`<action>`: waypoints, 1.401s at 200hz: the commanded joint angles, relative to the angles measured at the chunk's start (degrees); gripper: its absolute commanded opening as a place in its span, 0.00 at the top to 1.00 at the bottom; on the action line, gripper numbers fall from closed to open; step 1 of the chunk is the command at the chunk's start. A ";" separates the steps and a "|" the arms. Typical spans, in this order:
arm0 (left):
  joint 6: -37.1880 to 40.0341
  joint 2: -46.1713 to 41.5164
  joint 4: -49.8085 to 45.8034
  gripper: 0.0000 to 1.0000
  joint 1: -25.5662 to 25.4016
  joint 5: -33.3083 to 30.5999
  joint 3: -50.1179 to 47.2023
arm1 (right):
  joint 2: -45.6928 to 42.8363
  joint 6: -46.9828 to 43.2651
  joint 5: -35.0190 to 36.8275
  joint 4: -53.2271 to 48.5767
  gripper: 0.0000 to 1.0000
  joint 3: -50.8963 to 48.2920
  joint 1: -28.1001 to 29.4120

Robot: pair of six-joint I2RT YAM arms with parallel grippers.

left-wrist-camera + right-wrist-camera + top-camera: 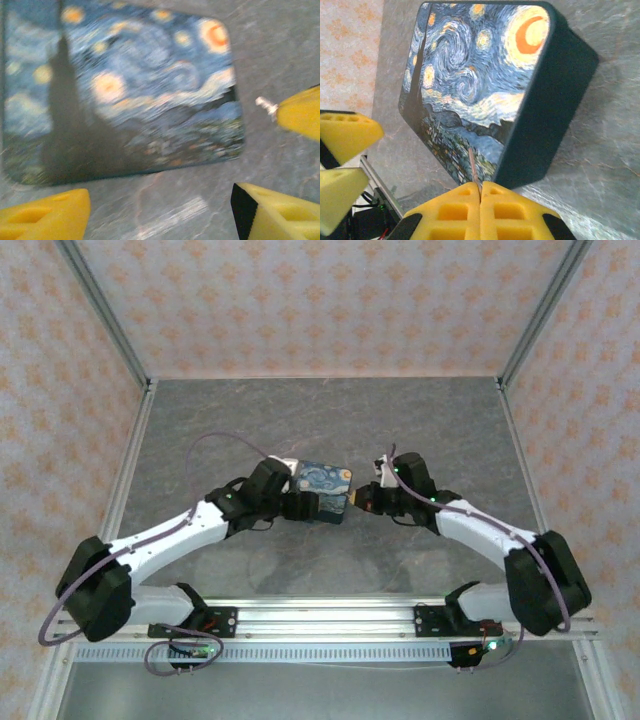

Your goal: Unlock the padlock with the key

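The padlock is hidden from me. A rectangular box (325,483) printed with a starry-night painting lies mid-table between the two arms. My right gripper (480,189) is shut on the key (474,165), whose thin blade sticks out toward the box's (480,85) near corner. In the left wrist view the key's silvery tip (265,105) shows at the right, short of the box (125,95). My left gripper (160,215) is open, its yellow fingers (45,215) spread below the box's edge with bare table between them. Seen from above, the left gripper (305,507) is at the box's left-front and the right gripper (362,498) at its right.
The grey marbled tabletop (320,420) stretches free behind the box. Aluminium frame posts (135,440) and patterned walls close in the sides. A metal rail (320,615) runs along the near edge by the arm bases.
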 commanded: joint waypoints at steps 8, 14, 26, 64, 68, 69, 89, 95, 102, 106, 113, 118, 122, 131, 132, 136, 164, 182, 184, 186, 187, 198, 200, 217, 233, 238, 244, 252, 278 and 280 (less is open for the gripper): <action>-0.47 -3.76 5.89 0.25 1.56 2.27 -5.77 | 4.10 2.79 -3.37 10.32 1.00 3.15 0.69; -0.01 -3.86 6.79 0.25 1.64 2.40 -6.60 | 5.11 3.18 -3.55 11.55 1.00 3.43 0.79; 0.86 -3.51 8.65 0.25 1.61 2.98 -7.89 | 7.45 3.55 -4.01 12.38 1.00 4.70 1.10; 3.19 1.04 14.74 0.28 1.66 5.44 -9.11 | 12.65 3.85 -3.58 13.66 1.00 7.91 1.67; 3.46 1.65 15.39 0.28 1.63 5.64 -9.19 | 13.15 3.84 -3.63 13.74 1.00 8.24 1.67; 3.50 1.84 15.53 0.28 1.64 5.69 -9.19 | 13.20 3.81 -3.60 13.75 1.00 8.28 1.67; 4.53 4.19 18.07 0.29 1.63 5.80 -9.46 | 15.35 3.65 -2.72 13.59 1.00 8.85 1.67; 4.72 4.76 18.88 0.30 1.63 5.55 -9.67 | 15.71 3.62 -2.44 13.58 1.00 8.76 1.67; 4.85 5.35 20.19 0.30 1.65 5.32 -10.13 | 16.31 3.66 -2.03 13.28 1.00 8.76 1.67; 4.94 5.60 20.98 0.30 1.66 5.23 -10.43 | 16.59 3.58 -1.88 13.16 1.00 8.61 1.67; 5.13 6.06 22.29 0.30 1.63 4.93 -11.04 | 17.03 3.49 -1.70 12.86 1.00 8.62 1.67; 5.20 6.31 23.03 0.30 1.59 4.58 -11.41 | 17.44 3.38 -1.52 12.51 1.00 8.56 1.67; 5.33 6.49 23.62 0.30 1.57 4.31 -11.68 | 17.69 3.37 -1.39 12.09 1.00 8.54 1.67; 5.70 6.99 24.59 0.30 1.56 3.71 -12.16 | 18.18 3.18 -1.01 11.36 1.00 8.47 1.72; 5.76 7.02 24.69 0.30 1.56 3.67 -12.22 | 18.22 3.17 -1.02 11.24 1.00 8.44 1.69; 5.88 7.26 25.06 0.30 1.57 3.49 -12.34 | 18.37 3.16 -0.86 10.85 1.00 8.33 1.67; 6.85 9.34 26.75 0.31 0.94 3.49 -12.54 | 19.03 2.11 0.16 8.07 1.00 8.22 1.67; 7.23 10.77 27.71 0.31 0.15 3.12 -12.67 | 19.05 1.57 0.49 7.29 1.00 8.18 1.67; 7.23 10.93 27.81 0.31 -0.02 3.09 -12.70 | 19.05 1.47 0.47 7.21 1.00 8.19 1.67; 7.29 11.12 27.93 0.31 -0.13 2.97 -12.71 | 19.09 1.46 0.49 7.17 1.00 8.22 1.67; 7.30 11.19 28.03 0.31 -0.16 2.91 -12.71 | 19.07 1.43 0.53 7.21 1.00 8.18 1.72; 7.31 12.15 28.87 0.32 -0.90 2.38 -12.80 | 18.99 1.27 0.47 7.04 1.00 8.21 1.67; 7.31 12.33 29.02 0.32 -1.00 2.16 -12.80 | 18.99 1.19 0.47 7.00 1.00 8.27 1.67; 7.23 13.65 30.16 0.33 -2.56 -0.33 -12.89 | 18.96 1.03 0.44 6.81 1.00 8.28 1.67; 7.06 14.72 30.99 0.33 -3.46 -3.17 -12.98 | 18.98 0.89 0.36 6.81 1.00 8.16 1.74; 6.92 14.95 31.25 0.33 -3.68 -4.02 -12.98 | 18.96 0.90 0.32 6.83 1.00 8.18 1.75; 6.75 15.34 31.66 0.33 -3.79 -4.73 -13.13 | 18.92 0.95 0.22 6.84 1.00 8.18 1.76; 6.55 15.70 32.23 0.33 -3.88 -5.61 -13.28 | 18.87 0.87 0.24 6.81 1.00 8.22 1.76; 6.34 16.82 33.50 0.33 -4.05 -6.31 -13.29 | 18.61 0.79 0.23 6.76 1.00 7.97 1.76; 6.34 16.92 33.57 0.33 -4.06 -6.23 -13.25 | 18.65 0.72 0.21 6.77 1.00 7.97 1.80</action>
